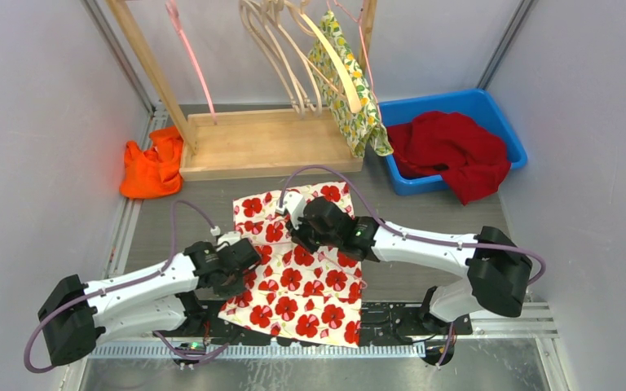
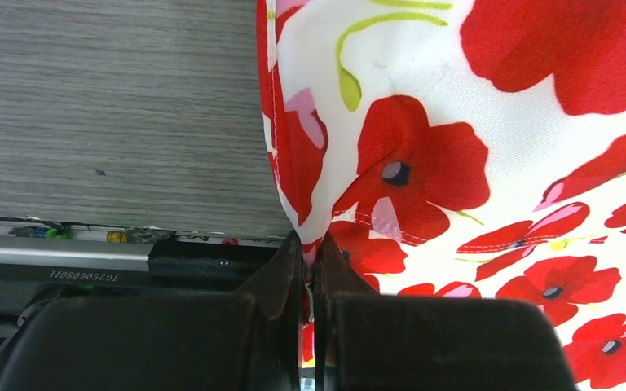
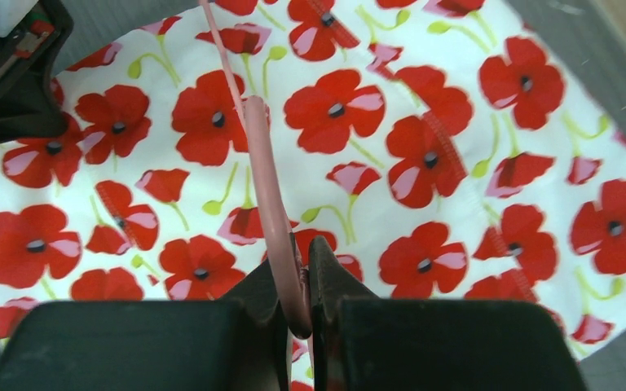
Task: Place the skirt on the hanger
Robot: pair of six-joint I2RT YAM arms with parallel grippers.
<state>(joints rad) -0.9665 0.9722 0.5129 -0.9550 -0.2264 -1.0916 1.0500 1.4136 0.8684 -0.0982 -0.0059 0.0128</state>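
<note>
Left wrist view: left jaws pinched shut on the skirt (image 2: 497,122) edge. Skirt lies flat on the worktop (image 2: 114,106), just in front of the rack (image 1: 261,142). Right jaws clamp the pink hanger (image 3: 265,179) over it. Step looks like hanger to waistband; next move needs the waistband lifted. Rail label (image 2: 83,276), upside down, reads roughly JG250608011.

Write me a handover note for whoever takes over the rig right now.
The left gripper is shut on the skirt at its edge.
The right gripper is shut on the pink hanger, held over the skirt.
The skirt lies spread on the table, in front of the wooden rack.
Done: both things gripped.
Left: get the skirt onto the hanger; it is not on it yet.
</note>
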